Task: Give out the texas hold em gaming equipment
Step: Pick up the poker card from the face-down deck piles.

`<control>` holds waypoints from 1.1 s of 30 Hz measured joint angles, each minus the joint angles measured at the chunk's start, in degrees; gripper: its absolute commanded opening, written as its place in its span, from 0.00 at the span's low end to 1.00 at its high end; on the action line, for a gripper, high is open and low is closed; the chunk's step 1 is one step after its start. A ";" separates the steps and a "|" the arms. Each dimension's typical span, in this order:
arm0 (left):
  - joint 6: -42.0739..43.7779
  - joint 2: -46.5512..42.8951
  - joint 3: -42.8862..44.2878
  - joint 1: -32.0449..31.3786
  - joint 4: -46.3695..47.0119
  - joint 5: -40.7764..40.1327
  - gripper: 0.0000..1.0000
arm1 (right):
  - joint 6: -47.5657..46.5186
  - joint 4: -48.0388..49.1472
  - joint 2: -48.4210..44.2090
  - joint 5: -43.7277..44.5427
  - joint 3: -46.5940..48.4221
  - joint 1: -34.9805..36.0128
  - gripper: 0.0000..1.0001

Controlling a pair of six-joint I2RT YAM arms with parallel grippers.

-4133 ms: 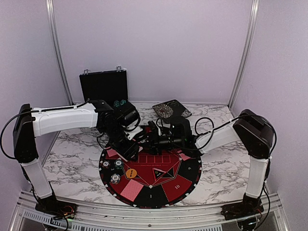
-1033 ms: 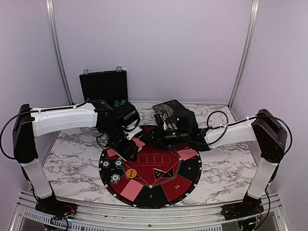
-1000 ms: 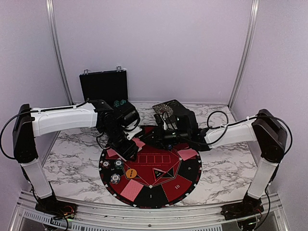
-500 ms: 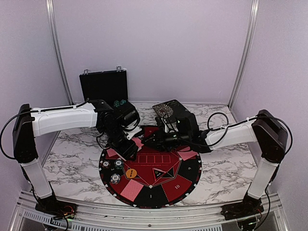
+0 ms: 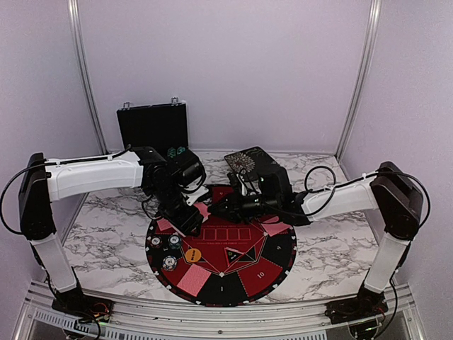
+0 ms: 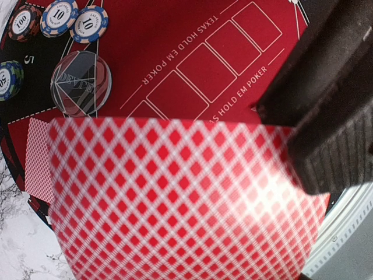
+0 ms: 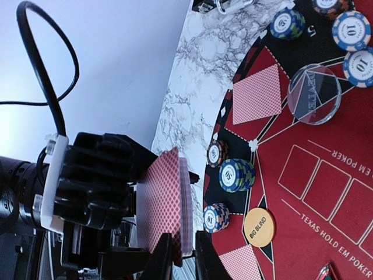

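Right gripper [image 7: 182,263]: the fingers straddle the lower edge of the deck of red-backed cards [image 7: 166,201]; whether a card is already pinched cannot be told. Left gripper [image 5: 188,217] clamps the deck above the far-left part of the mat [image 5: 272,273]. Pinch the outermost card only, draw it off parallel to the deck face, and hold the left grip firm so the stack does not fan
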 measured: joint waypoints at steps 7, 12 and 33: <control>0.00 0.00 0.00 0.00 0.00 -0.02 0.42 | 0.31 0.44 -0.52 -0.02 -0.20 -0.04 0.01; 0.00 0.02 0.00 0.00 0.04 0.00 0.42 | 0.87 1.07 -1.51 -0.07 -1.20 -0.42 0.00; 0.57 0.00 0.35 -0.39 2.73 0.66 0.40 | 3.21 3.48 -4.61 -1.90 -4.74 -2.62 0.00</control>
